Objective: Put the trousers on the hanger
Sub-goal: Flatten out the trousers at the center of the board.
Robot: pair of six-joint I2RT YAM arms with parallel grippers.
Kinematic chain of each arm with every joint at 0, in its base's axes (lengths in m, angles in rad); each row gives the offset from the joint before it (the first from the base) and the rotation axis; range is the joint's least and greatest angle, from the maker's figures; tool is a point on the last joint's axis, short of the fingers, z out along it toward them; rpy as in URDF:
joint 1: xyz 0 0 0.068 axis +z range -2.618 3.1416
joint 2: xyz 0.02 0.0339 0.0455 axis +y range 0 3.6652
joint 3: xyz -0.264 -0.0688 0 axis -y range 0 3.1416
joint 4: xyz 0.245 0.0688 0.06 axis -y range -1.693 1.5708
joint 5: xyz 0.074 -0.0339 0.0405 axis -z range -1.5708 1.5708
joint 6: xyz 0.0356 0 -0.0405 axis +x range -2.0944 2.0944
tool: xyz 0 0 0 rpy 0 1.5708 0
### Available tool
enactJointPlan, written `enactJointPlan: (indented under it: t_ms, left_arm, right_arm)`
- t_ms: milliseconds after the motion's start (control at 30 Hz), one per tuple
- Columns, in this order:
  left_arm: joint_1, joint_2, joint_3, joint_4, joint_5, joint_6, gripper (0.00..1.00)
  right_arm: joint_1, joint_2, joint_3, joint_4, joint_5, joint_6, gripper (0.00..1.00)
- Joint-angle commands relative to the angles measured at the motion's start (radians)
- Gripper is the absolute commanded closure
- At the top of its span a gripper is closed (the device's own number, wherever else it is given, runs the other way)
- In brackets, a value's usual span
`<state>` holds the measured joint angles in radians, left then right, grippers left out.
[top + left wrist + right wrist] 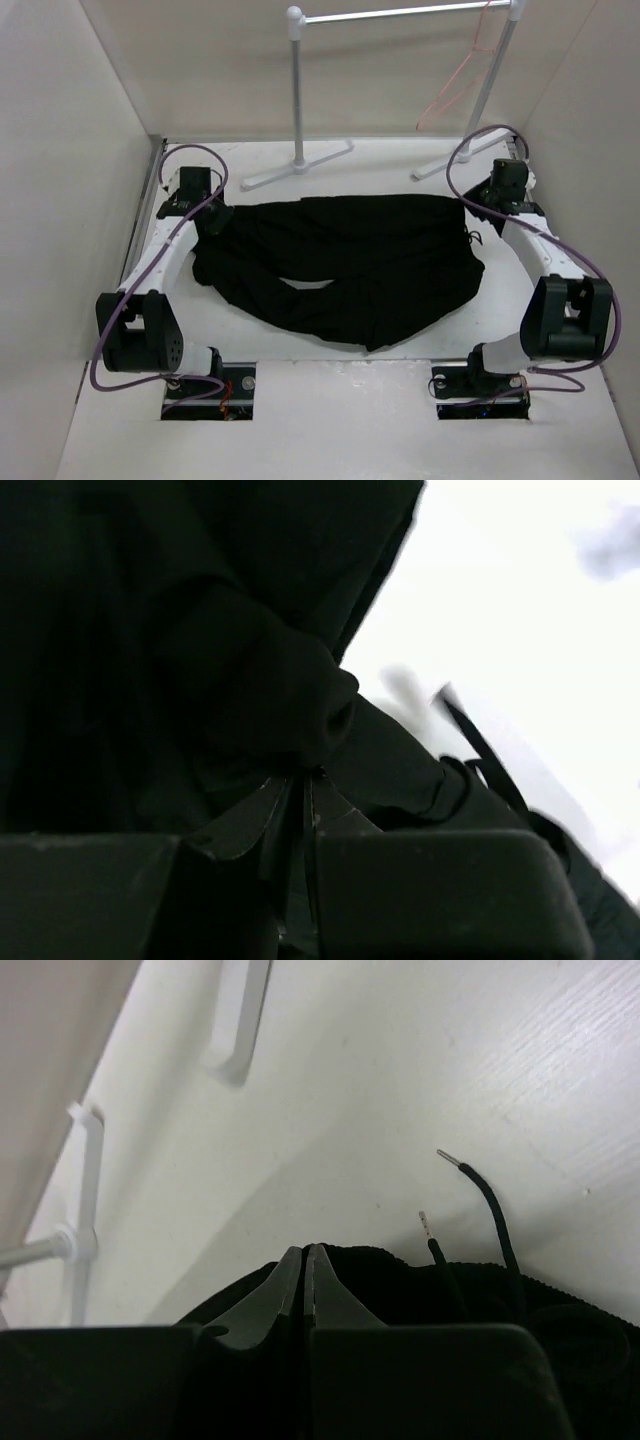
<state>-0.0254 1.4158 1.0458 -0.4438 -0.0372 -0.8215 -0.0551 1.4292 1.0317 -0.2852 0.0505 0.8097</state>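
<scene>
Clamps left gripper (300,780) shut on bunched fold of trousers (340,265). Presses right gripper (303,1250) fingers together at waistband edge, beside drawstrings (495,1210); cannot tell whether cloth caught. Finds trousers spread on table (330,400) between arms, hanger (447,95) on rack (297,90) beyond.

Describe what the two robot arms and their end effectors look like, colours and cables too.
The left arm and right arm have white links with chunky black joint housings. A purple cable loops along each. Each sits on a black base plate. The left end effector and right end effector have thin dark fingers tapering to points.
</scene>
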Motion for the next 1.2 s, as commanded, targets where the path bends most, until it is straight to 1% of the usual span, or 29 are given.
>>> enactJointPlan:
  t_ms: [0, 33, 67, 133, 167, 200, 233, 267, 333, 367, 400, 433, 567, 633, 733, 800, 833, 867, 900, 933, 967, 1000, 1067, 1167]
  left_arm:
    - [-0.021, -0.041, 0.066, 0.033, -0.11, -0.038, 0.94]
    - [-0.027, -0.034, 0.072, 0.025, -0.127, -0.041, 0.91]
    - [-0.031, -0.032, 0.072, 0.019, -0.138, -0.042, 0.87]
    - [-0.031, -0.054, 0.042, 0.034, -0.156, -0.038, 0.66]
    - [-0.02, -0.069, 0.021, 0.043, -0.165, -0.036, 0.55]
    - [-0.011, -0.086, -0.001, 0.048, -0.17, -0.033, 0.47]
    - [0.003, -0.097, -0.015, 0.05, -0.168, -0.03, 0.43]
    - [0.023, -0.11, -0.032, 0.045, -0.162, -0.025, 0.4]
    - [0.057, -0.138, -0.065, 0.043, -0.161, -0.018, 0.38]
    - [0.077, -0.147, -0.078, 0.043, -0.161, -0.016, 0.38]
    - [0.092, -0.152, -0.087, 0.048, -0.158, -0.016, 0.38]
    - [0.106, -0.152, -0.09, 0.054, -0.153, -0.016, 0.37]
    - [0.132, -0.078, -0.049, 0.137, -0.095, -0.004, 0.35]
    - [0.127, -0.003, -0.008, 0.171, -0.066, 0.01, 0.35]
    - [0.112, 0.119, 0.062, 0.172, -0.055, 0.027, 0.36]
    - [0.094, 0.193, 0.104, 0.174, -0.053, 0.05, 0.4]
    - [0.089, 0.225, 0.129, 0.168, -0.058, 0.061, 0.46]
    - [0.085, 0.247, 0.144, 0.163, -0.064, 0.064, 0.56]
    - [0.084, 0.256, 0.16, 0.156, -0.073, 0.061, 0.69]
    - [0.084, 0.25, 0.171, 0.14, -0.081, 0.053, 0.79]
    - [0.083, 0.227, 0.181, 0.125, -0.095, 0.045, 0.86]
    - [0.069, 0.194, 0.187, 0.114, -0.118, 0.044, 0.9]
    - [0.043, 0.093, 0.191, 0.074, -0.194, 0.048, 0.92]
    - [0.015, -0.094, 0.168, -0.033, -0.297, 0.048, 0.92]
  right_arm:
    - [-0.056, 0.068, 0.054, 0.098, 0.049, 0.046, 0.99]
    - [-0.074, 0.114, 0.073, 0.118, 0.051, 0.065, 1.0]
    - [-0.084, 0.149, 0.086, 0.139, 0.055, 0.075, 1.0]
    - [-0.099, 0.216, 0.12, 0.152, 0.054, 0.092, 0.99]
    - [-0.101, 0.253, 0.145, 0.152, 0.049, 0.094, 0.96]
    - [-0.102, 0.281, 0.165, 0.147, 0.04, 0.094, 0.88]
    - [-0.099, 0.292, 0.177, 0.138, 0.035, 0.089, 0.8]
    - [-0.095, 0.287, 0.18, 0.129, 0.041, 0.086, 0.7]
    - [-0.088, 0.24, 0.16, 0.127, 0.052, 0.069, 0.49]
    - [-0.075, 0.205, 0.142, 0.129, 0.049, 0.062, 0.42]
    - [-0.056, 0.165, 0.119, 0.129, 0.054, 0.057, 0.37]
    - [-0.036, 0.127, 0.094, 0.13, 0.054, 0.055, 0.35]
    - [0.057, -0.016, -0.019, 0.121, 0.057, 0.037, 0.35]
    - [0.093, -0.077, -0.089, 0.121, 0.051, 0.032, 0.35]
    - [0.155, -0.156, -0.182, 0.121, 0.037, 0.031, 0.35]
    - [0.215, -0.199, -0.228, 0.115, 0.029, 0.031, 0.35]
    - [0.243, -0.22, -0.249, 0.112, 0.032, 0.034, 0.35]
    - [0.27, -0.239, -0.271, 0.109, 0.038, 0.04, 0.35]
    - [0.289, -0.251, -0.281, 0.109, 0.041, 0.045, 0.35]
    - [0.313, -0.26, -0.297, 0.109, 0.041, 0.051, 0.35]
    - [0.335, -0.268, -0.311, 0.109, 0.045, 0.054, 0.35]
    - [0.353, -0.276, -0.324, 0.109, 0.051, 0.057, 0.35]
    - [0.381, -0.283, -0.357, 0.113, 0.064, 0.069, 0.34]
    - [0.393, -0.279, -0.39, 0.119, 0.06, 0.075, 0.34]
